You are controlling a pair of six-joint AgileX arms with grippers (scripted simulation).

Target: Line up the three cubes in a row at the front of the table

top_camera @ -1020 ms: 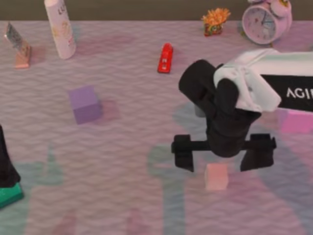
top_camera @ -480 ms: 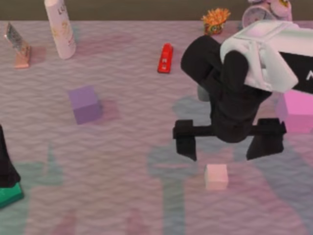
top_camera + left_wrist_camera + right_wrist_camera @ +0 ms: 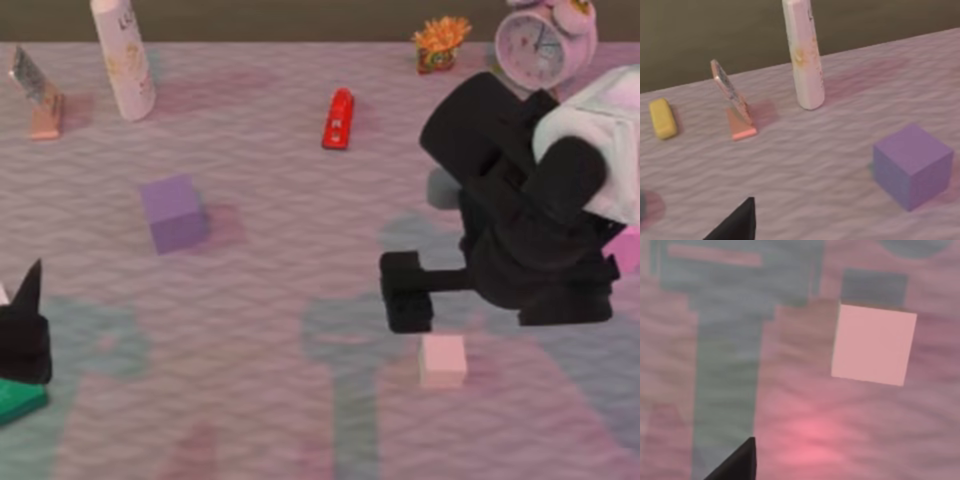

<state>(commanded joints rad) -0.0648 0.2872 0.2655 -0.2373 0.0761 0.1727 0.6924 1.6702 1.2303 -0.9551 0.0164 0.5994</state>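
Table [image 3: 260,300]: wide cloth surface with a wavy diamond pattern. Its back edge runs along the top of the top view. The biggest open room is the middle and front strip, between the two grippers.

Right gripper [image 3: 497,300]: above the right half of the table, fingers spread wide apart and holding nothing. One finger [image 3: 406,292] is at the left end of the crossbar; the other is at the right end, under the arm.

Left gripper [image 3: 22,330]: at the left edge of the table, near the front. Only dark tips show, so I cannot tell if the fingers are open or closed.

Bright pink cube [image 3: 627,250]: only a corner shows, at the right edge, just behind the right finger and partly hidden by the arm.

Purple cube [image 3: 174,212]: on the left half, well apart from both grippers, with free cloth on every side.

Pale pink cube [image 3: 442,360]: in front of the right gripper, nearer its left finger, not touching it. It sits flat on the cloth with free room around.

Back row: white bottle [image 3: 122,58], small mirror on a stand [image 3: 38,90], red oblong [image 3: 338,118], orange toy [image 3: 438,44], alarm clock [image 3: 545,42], all near the back edge.

Containers: I see none that hold anything.
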